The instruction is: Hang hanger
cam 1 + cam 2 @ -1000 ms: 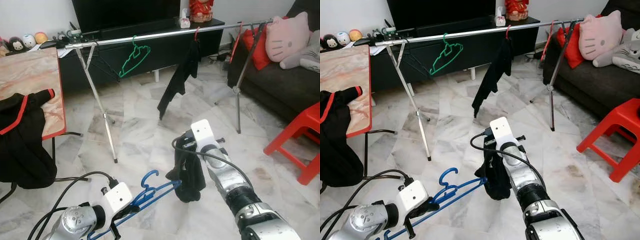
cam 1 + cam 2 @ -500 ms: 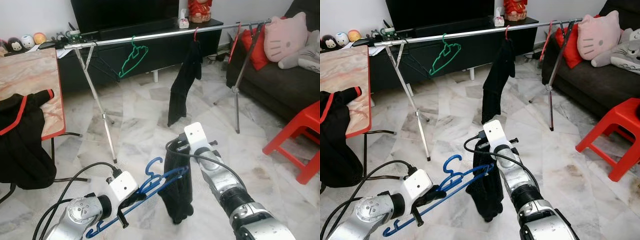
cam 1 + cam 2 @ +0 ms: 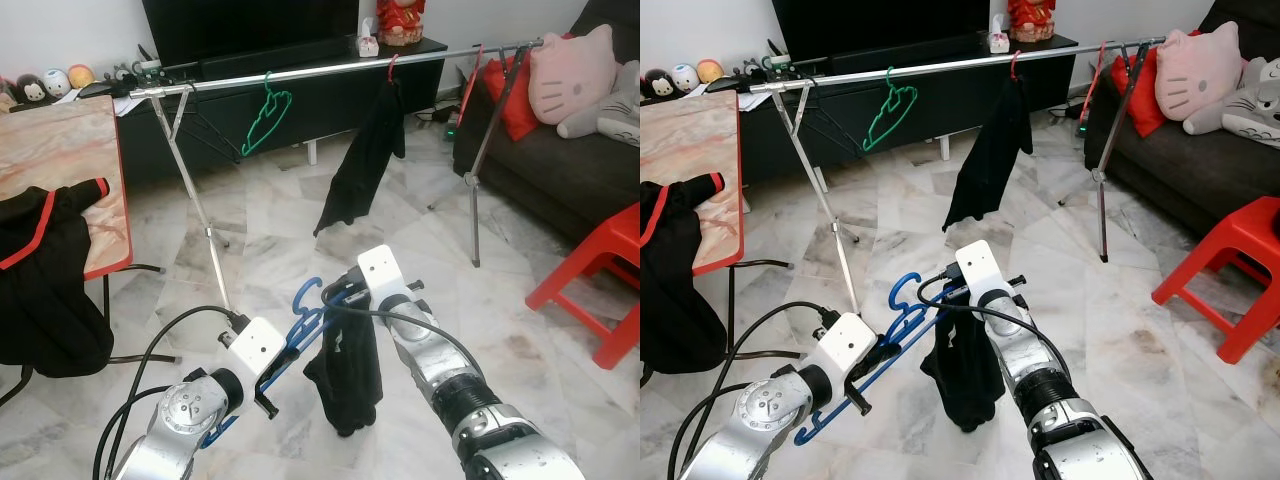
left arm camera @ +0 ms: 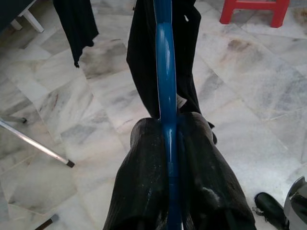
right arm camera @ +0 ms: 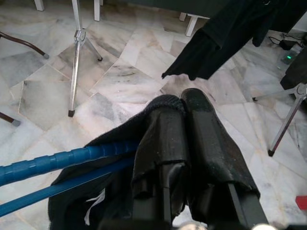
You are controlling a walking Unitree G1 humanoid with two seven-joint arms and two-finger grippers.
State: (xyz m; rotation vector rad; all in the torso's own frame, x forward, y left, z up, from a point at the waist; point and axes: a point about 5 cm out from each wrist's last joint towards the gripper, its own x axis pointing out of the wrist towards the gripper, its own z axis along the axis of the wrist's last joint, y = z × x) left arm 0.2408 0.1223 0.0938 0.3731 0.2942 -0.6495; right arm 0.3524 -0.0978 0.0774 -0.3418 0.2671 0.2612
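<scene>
Both eye views look forward and down from the head, across the marble floor toward the far clothes rack. Each wrist view looks closely along its own fingers; all four share the blue hanger.

Both arms raised forward, left gripper fingers clamped together, right gripper fingers pinched closed too.

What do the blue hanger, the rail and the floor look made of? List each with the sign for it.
Blue hanger: likely plastic; evenly coloured, glossy, moulded ribbing on the bar in the right wrist view.
Rail: metal, probably steel or aluminium; bright silver tube with sharp reflections.
Floor: polished marble or marble-look tile; grey veining, grout lines, soft sheen.
</scene>
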